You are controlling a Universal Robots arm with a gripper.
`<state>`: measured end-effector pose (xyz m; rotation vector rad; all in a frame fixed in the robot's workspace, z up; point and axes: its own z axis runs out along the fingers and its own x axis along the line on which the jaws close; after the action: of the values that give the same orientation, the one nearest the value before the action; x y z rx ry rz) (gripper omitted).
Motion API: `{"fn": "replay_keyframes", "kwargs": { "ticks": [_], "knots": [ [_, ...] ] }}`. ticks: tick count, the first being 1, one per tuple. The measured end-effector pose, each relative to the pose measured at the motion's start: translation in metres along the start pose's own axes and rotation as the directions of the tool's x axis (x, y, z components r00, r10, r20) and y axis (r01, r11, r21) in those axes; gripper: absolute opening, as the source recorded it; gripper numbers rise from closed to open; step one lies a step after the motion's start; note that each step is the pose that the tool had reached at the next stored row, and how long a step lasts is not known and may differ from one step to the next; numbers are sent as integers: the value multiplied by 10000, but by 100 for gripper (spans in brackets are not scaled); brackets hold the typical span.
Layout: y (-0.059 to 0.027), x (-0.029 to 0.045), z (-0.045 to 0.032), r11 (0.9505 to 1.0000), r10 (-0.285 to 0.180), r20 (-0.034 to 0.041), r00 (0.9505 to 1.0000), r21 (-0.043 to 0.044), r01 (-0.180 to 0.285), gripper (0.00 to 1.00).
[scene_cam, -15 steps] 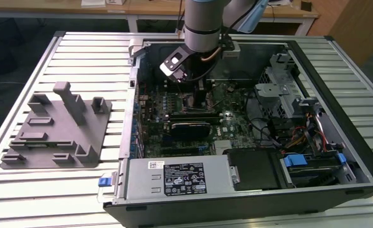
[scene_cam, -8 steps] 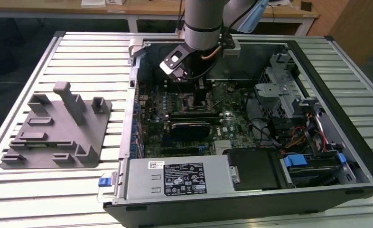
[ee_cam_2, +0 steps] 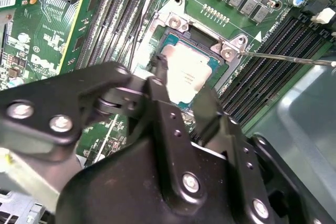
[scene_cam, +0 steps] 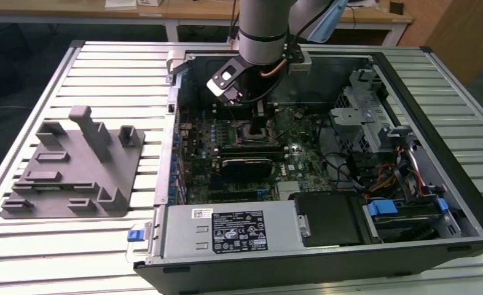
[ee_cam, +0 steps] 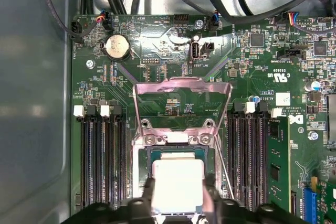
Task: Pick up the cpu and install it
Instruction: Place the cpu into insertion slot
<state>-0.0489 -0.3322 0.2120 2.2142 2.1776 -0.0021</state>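
Arm's gripper (ee_cam: 178, 195) down inside open computer case (scene_cam: 307, 270), fingers (ee_cam: 148, 190) about half open around cpu (ee_cam: 177, 174), not yet pinching its opposite edges. This cpu lies within motherboard socket (ee_cam: 137, 166); retention plate (ee_cam: 181, 83) flipped up beside it. Full seating: cannot tell.

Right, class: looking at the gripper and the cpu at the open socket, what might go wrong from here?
1. The gripper is about to hold the cpu by two edges at the socket; if the cpu is slightly tilted or offset, pressing down could damage the contacts.
2. The thin retention lever runs close beside the socket, so the gripper might snag it.
3. The load plate is flipped open right next to the cpu and could be knocked.
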Motion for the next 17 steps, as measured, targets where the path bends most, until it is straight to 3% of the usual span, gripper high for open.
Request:
{"fn": "replay_keyframes", "kwargs": {
  "ticks": [4, 5, 7, 10, 17],
  "knots": [
    [0, 0, -1, 10000, 0, 0, 10000, 0, 0, 31],
    [0, 0, -1, 10000, 0, 0, 10000, 0, 0, 31],
    [0, 0, -1, 10000, 0, 0, 10000, 0, 0, 19],
    [0, 0, -2, 10000, 0, 0, 10000, 0, 0, 11],
    [0, -1, -21, 10000, 0, 5, 10000, 3, 0, 11]
  ]
}}
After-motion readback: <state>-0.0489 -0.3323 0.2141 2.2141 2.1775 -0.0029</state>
